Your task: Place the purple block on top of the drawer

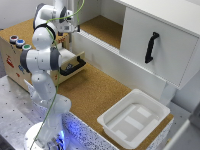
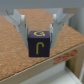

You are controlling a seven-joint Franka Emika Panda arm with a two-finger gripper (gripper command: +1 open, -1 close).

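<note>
- The gripper (image 2: 39, 31) is seen in the wrist view with its two grey fingers (image 2: 19, 22) closed against opposite sides of the purple block (image 2: 40, 44), which is held between them.
- The purple block is shown as a dark violet cube with a yellow hooked mark on the face turned to the wrist camera and a further yellow mark on its upper face.
- Below the held block, a brown cork surface (image 2: 20, 57) is seen, and a pale wooden edge (image 2: 67, 62) runs across one corner of the wrist view.
- In the exterior view the gripper (image 1: 71, 31) is found at the end of the white arm (image 1: 42, 55), above the area just behind the drawer (image 1: 17, 60); the block itself cannot be made out there.
- The drawer is placed at the exterior view's left, as a light-wood box with three round coloured buttons (image 1: 19, 42) on its top.
- Its sliding tray (image 1: 72, 62) is seen pulled out, with a black handle (image 1: 75, 67) on the front.
- A large white cabinet (image 1: 155, 42) with a black handle is placed at the exterior view's right.
- A white plastic tub (image 1: 134, 117) is set on the cork table (image 1: 95, 95), well apart from the drawer.
</note>
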